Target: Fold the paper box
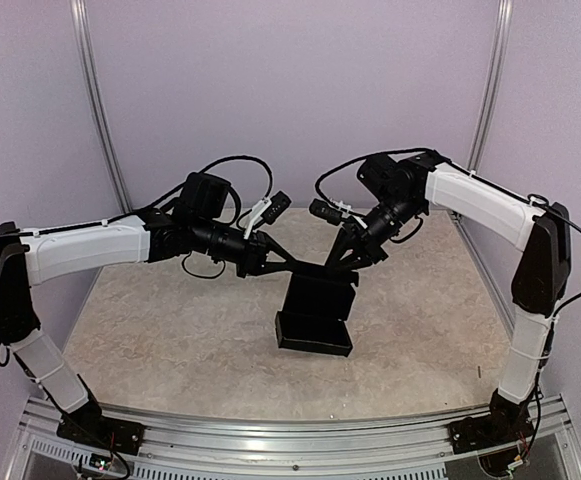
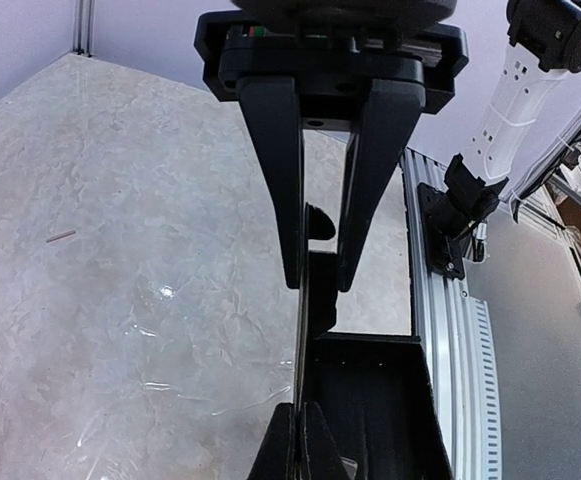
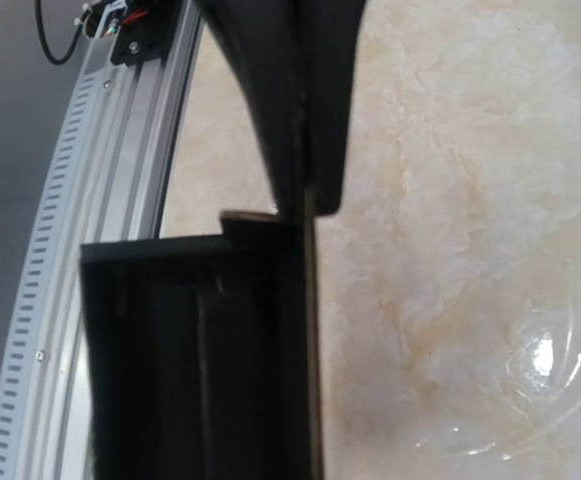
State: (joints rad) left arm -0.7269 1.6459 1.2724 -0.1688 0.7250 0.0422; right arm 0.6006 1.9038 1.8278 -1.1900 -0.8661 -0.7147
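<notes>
1. As viewed from above, note matte black thin-cardboard paper box [image 1: 315, 315], upright panel rising from folded base.
2. Left of box top: black two-finger left gripper [image 2: 318, 285], closed narrowly on panel's thin edge.
3. Right of box top: black right gripper [image 3: 308, 208], fingers closing on same panel.
4. Under box: beige marbled tabletop [image 1: 170, 330]; behind box, lavender walls [image 1: 270, 80]; nearside, ribbed aluminium rail [image 1: 300, 430].

**Legible markings: none found**

No text, brand, number or sign is reading legibly in any view. The left white tag [image 1: 258, 213], behind the left jaws, and the right white tag [image 1: 342, 208], behind the right jaws, are showing too small for any print to be made out.
</notes>
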